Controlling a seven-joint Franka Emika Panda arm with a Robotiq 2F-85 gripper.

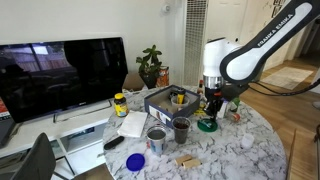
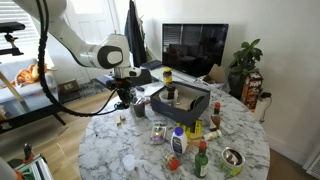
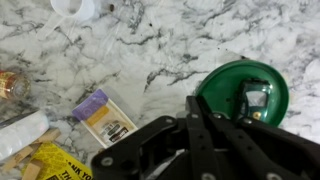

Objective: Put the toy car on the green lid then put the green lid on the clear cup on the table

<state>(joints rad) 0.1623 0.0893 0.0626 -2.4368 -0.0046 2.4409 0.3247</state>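
In the wrist view the green lid [image 3: 225, 82] is held up above the marble table [image 3: 150, 50], and the small dark toy car [image 3: 255, 97] sits on it. My gripper [image 3: 197, 102] is shut on the lid's edge. In an exterior view the gripper [image 1: 212, 108] holds the green lid [image 1: 207, 126], and the dark smoky clear cup [image 1: 181, 129] stands upright a little to its left. In an exterior view from the opposite side the gripper [image 2: 124, 96] is low over the table's far edge; lid and car cannot be made out there.
A grey-silver cup [image 1: 156, 138] and a blue lid [image 1: 135, 161] are near the clear cup. A black tray [image 1: 170, 100] with items stands behind. Bottles [image 2: 178, 142] crowd the table's other side. A purple-topped packet [image 3: 103, 118] and yellow wrapper [image 3: 50, 160] lie near the gripper.
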